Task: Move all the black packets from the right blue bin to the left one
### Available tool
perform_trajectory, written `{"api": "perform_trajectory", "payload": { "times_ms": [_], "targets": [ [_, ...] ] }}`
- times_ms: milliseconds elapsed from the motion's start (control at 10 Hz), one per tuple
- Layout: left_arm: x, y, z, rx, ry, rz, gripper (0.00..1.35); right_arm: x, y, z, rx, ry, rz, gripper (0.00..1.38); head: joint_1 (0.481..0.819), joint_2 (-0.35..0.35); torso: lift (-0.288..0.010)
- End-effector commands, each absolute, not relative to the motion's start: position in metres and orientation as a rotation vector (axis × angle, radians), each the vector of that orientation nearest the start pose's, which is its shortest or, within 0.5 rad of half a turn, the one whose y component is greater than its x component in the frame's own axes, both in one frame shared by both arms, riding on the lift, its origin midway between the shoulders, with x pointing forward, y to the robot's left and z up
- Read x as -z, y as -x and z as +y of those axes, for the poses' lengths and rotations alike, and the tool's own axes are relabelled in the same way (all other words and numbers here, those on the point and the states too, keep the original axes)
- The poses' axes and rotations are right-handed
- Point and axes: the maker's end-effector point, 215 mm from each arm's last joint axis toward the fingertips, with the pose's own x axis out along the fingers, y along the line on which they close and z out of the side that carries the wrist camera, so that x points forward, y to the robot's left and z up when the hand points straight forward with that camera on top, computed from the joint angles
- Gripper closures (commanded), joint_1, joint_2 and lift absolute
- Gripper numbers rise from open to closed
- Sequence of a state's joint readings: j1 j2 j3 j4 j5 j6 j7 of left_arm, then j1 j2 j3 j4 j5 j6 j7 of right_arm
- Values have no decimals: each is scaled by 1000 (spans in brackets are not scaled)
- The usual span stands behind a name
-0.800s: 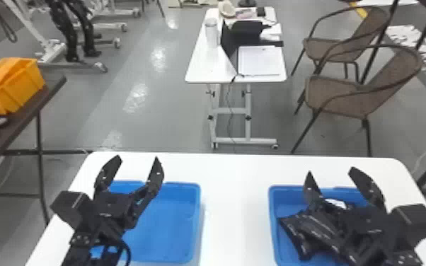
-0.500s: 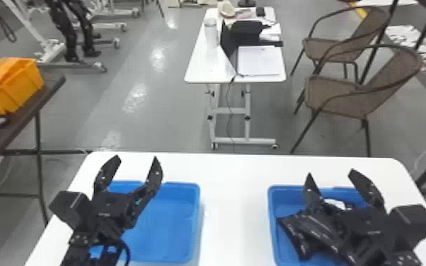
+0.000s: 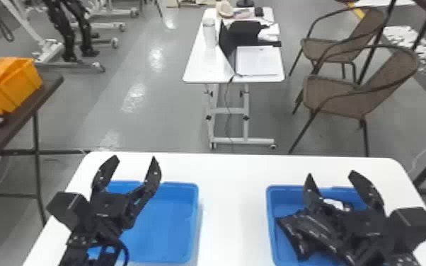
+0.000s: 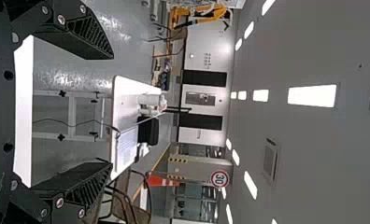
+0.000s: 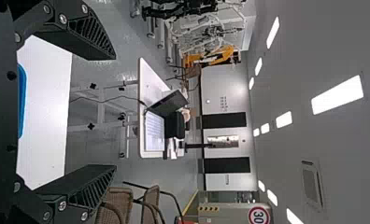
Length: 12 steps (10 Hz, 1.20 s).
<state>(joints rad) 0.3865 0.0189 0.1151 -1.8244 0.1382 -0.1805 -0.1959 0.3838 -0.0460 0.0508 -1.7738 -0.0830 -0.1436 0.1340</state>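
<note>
Both arms are over the white worktable (image 3: 233, 184). Left gripper (image 3: 135, 159) is above the left blue bin (image 3: 166, 223), fingers spread wide, nothing gripped; the left wrist view agrees, with a broad gap between the pads (image 4: 89, 35). Right gripper (image 3: 331, 174) is above the right blue bin (image 3: 282, 202), likewise wide open with nothing between its fingers. Black packets (image 3: 309, 226) lie in the right bin, bunched and overlapping, partly hidden by the right arm; count cannot be made out. A small white item (image 3: 333, 203) shows near them. Beyond the worktable: a wheeled white table (image 3: 201, 65) with an open laptop (image 3: 258, 62), and two wicker chairs (image 3: 336, 97) to its right. Orange crate (image 3: 19, 83) on a dark table (image 3: 51, 85), far left.
</note>
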Motion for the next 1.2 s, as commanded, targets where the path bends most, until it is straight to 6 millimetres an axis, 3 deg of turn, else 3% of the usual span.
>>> {"api": "perform_trajectory", "payload": {
  "times_ms": [0, 400, 800, 1100],
  "targets": [
    [346, -470, 262, 75, 73, -68, 220, 392, -466, -183, -177, -57, 46, 199, 695, 95, 0],
    [349, -470, 262, 75, 77, -63, 220, 440, -455, -199, -95, -49, 254, 200, 695, 79, 0],
    [352, -471, 261, 77, 83, -56, 220, 508, -433, -221, -52, -91, 441, 199, 695, 63, 0],
    [351, -471, 261, 76, 85, -61, 220, 547, -423, -228, -106, -61, 549, 196, 695, 49, 0]
  ]
}}
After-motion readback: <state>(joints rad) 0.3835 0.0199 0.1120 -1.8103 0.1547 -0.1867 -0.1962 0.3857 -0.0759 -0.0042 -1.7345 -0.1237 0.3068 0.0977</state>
